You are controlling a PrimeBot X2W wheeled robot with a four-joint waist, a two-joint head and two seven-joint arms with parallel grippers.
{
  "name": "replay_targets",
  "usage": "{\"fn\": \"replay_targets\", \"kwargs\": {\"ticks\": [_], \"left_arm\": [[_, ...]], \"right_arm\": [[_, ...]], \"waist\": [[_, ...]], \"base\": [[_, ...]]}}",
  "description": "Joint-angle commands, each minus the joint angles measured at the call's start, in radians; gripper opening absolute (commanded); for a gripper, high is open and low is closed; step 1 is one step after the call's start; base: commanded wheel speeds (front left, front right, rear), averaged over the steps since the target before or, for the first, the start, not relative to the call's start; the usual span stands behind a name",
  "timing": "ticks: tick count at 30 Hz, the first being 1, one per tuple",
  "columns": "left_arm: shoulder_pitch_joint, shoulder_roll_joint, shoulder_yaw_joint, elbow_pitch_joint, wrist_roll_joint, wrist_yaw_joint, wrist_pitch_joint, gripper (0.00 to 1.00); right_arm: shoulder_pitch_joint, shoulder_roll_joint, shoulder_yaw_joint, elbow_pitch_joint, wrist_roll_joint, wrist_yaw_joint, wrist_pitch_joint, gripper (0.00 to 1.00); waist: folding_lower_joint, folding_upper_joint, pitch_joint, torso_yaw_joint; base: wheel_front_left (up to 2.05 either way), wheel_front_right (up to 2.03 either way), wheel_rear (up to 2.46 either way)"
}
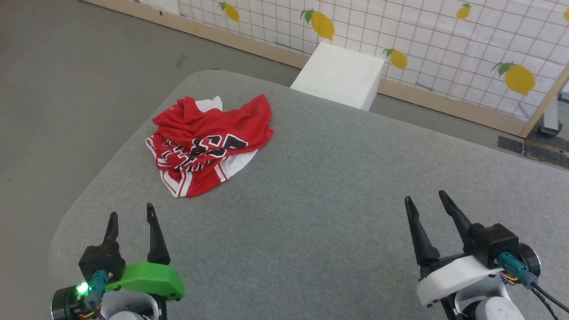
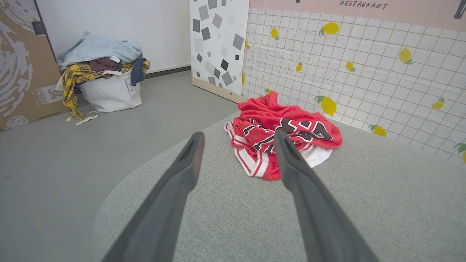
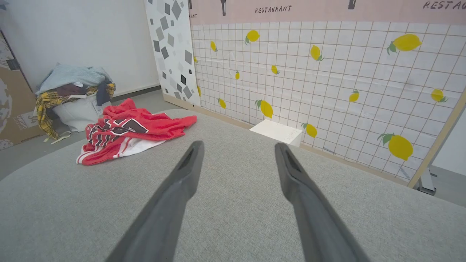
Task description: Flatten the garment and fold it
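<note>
The garment (image 1: 209, 144) lay crumpled in a heap near the far left corner of the grey table (image 1: 320, 209), its red cloth bunched over itself. Bits of black, white-edged lettering showed among the folds, with striped red-and-white trim at the near edge and white fabric peeking out at the far side and the right. Both arms were raised over the near part of the table, well apart from each other and from the heap. The left pincer (image 1: 132, 210) — the one with the green cover — stood open and empty, its fingers pointed toward the garment, which in the left wrist view appeared beyond the fingertips. The right pincer (image 1: 425, 196) was likewise open, holding nothing, over bare table well to the right of the garment. Beyond the table's far edge stood a white box (image 1: 340, 73) against a lemon-patterned wall (image 1: 444, 40) — and a white basket (image 2: 109, 92) heaped with clothes sat on the grey floor (image 1: 66, 89)
</note>
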Motion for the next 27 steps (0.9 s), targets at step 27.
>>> {"fn": "replay_targets", "kwargs": {"ticks": [27], "left_arm": [[-0.055,0.003,0.035,0.063,-0.075,-0.008,-0.064,1.00]], "right_arm": [[-0.052,0.001,0.020,0.007,0.005,-0.002,-0.031,1.00]], "waist": [[0.0000,0.0000,0.067,0.121]], "base": [[0.00,0.00,0.00]]}}
